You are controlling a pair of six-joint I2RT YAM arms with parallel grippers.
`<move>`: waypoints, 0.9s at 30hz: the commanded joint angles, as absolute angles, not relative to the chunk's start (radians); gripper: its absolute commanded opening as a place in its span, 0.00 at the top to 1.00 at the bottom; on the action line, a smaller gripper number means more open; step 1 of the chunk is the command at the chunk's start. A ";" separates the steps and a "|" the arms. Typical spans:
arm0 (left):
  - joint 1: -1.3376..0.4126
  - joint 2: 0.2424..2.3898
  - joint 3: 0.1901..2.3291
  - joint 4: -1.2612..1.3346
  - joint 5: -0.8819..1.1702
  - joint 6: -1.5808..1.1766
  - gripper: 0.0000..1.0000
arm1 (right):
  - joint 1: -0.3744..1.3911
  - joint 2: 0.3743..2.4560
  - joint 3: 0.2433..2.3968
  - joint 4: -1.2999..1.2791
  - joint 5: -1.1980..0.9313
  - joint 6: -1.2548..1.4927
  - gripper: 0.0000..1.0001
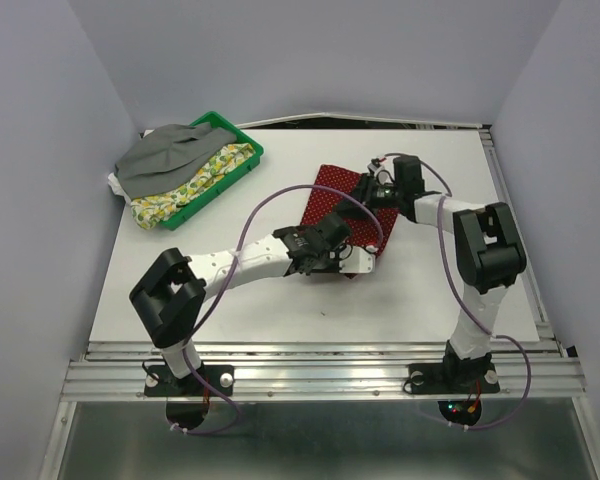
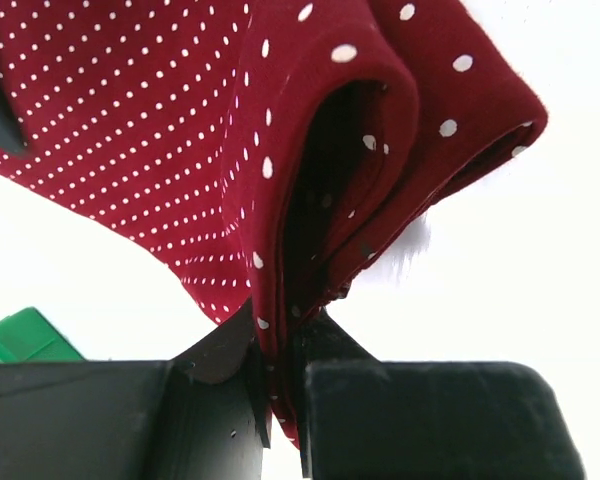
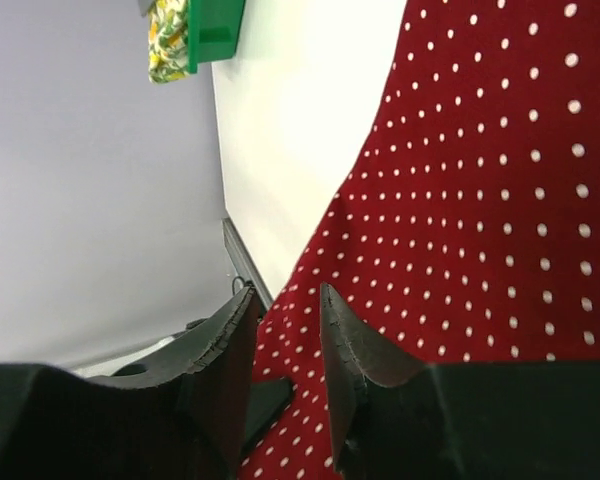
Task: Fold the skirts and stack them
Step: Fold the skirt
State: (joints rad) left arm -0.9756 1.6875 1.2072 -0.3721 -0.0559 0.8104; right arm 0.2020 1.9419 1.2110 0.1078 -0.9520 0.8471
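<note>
The dark red skirt with white dots lies partly folded mid-table. My left gripper is at its near edge and is shut on a bunched fold of it, with cloth running down between the fingers; the gripper holds the fold lifted off the table. My right gripper is over the middle of the skirt. Its jaws stand a little apart over the dotted cloth, and this gripper is not closed on it. The grey skirt lies on the lemon-print skirt in the tray.
The green tray stands at the table's back left; it also shows in the right wrist view and the left wrist view. Grey walls surround the white table. A metal rail runs along the near edge.
</note>
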 commanded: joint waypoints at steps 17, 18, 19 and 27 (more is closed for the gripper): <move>-0.992 1.652 1.384 -0.529 -0.140 0.827 1.00 | 0.413 2.002 0.876 0.565 -0.934 0.927 0.72; -0.992 1.655 1.399 -0.535 -0.141 0.825 1.00 | 0.413 1.988 0.868 0.558 -0.940 0.920 0.72; -0.992 1.654 1.408 -0.555 -0.140 0.825 1.00 | 0.428 1.976 0.867 0.534 -0.945 0.907 0.72; -1.017 1.602 1.402 -0.647 -0.080 0.808 1.00 | 0.362 1.894 1.171 0.178 -0.905 0.622 0.62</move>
State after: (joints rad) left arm -0.9916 1.6833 1.3884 -0.5861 -0.1139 0.8097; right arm 0.4175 1.9633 0.9642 0.3462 -0.9413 0.8078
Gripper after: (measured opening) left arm 0.179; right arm 0.364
